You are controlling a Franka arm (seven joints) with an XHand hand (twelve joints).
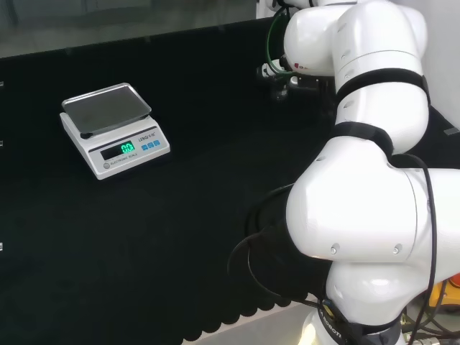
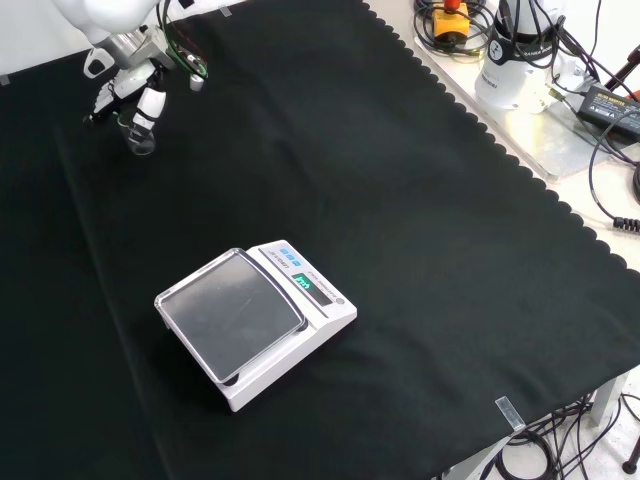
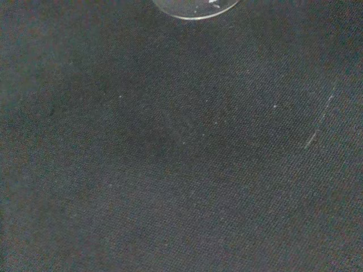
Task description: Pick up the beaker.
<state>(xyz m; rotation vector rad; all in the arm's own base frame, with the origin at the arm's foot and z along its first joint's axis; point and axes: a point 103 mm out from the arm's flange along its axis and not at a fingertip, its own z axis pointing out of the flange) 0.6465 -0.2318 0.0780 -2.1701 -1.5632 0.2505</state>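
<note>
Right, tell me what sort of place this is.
Probably a lab bench: a digital scale on black cloth, a clear beaker at the robot's hand, cables and power gear at the edge.

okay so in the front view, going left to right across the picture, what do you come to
The hand with the clear beaker at its fingers, at the top left; then the scale on the black cloth; then the arm's white base and cables off the cloth.
</note>
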